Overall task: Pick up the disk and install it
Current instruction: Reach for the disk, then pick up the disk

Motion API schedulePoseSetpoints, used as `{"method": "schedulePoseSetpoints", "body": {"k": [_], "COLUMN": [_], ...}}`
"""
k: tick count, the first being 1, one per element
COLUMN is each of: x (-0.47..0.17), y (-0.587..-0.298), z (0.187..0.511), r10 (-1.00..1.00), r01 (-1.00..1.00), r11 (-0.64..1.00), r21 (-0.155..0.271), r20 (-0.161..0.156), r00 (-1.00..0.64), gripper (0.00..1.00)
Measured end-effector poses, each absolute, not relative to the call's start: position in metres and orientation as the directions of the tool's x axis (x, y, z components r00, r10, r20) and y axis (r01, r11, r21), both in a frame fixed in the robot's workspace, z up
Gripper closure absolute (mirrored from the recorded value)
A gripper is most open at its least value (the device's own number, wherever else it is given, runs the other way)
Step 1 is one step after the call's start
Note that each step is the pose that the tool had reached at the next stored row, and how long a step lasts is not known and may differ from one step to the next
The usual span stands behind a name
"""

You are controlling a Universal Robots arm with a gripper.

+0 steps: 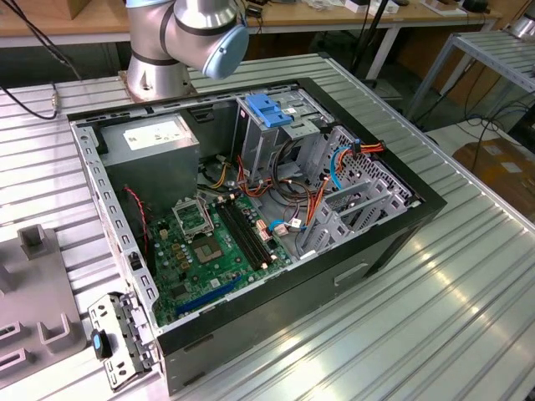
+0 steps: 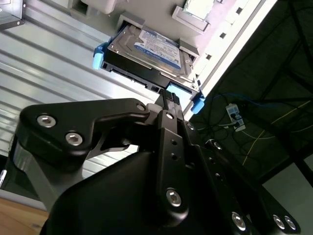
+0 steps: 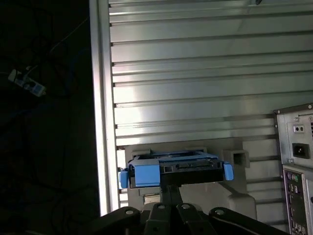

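The disk stands on edge, label facing sideways, in a pale grey holder on the ribbed metal tabletop. It has a white-and-blue label and blue rails on both side edges. In the first wrist view the disk is seen edge-on, seated in the same holder, close to the tabletop edge, with dark floor and cables beyond.

The gripper is narrow, its black fingers drawn together, with the tips right at the disk's near edge beside a blue rail piece. I cannot tell whether they pinch anything. In the first wrist view the gripper meets the middle of the disk's near edge, with the linkage arms fanned out behind it.

The rear panel of the computer case stands near the holder, apart from it.

In the exterior view the open computer case lies on its side on the tabletop. Inside it are:
- a green motherboard
- a grey power-supply box with a white label
- a metal drive cage with a blue latch on top
- orange and blue cables

The arm rises behind the case. On the exterior view's left, beside the case, sit a grey moulded fixture and a loose metal bracket.
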State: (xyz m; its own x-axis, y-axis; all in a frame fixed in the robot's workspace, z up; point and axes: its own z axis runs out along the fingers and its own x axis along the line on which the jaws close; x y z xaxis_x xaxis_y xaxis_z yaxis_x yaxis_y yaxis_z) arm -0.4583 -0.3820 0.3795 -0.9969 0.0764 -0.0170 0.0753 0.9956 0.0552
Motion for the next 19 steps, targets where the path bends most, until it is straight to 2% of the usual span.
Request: {"method": "schedulePoseSetpoints", "body": {"k": [13, 19], "x": [-0.4585, -0.4585], "y": [-0.3820, -0.3819], "z": [0.3795, 0.3795], "r10": [0.074, -0.038], "r01": [0.073, -0.039], "r11": [0.996, 0.998], "r21": [0.055, 0.055], "r20": [-0.017, -0.017], "r00": [-0.997, -0.999], "gripper": [0.89, 0.89]}}
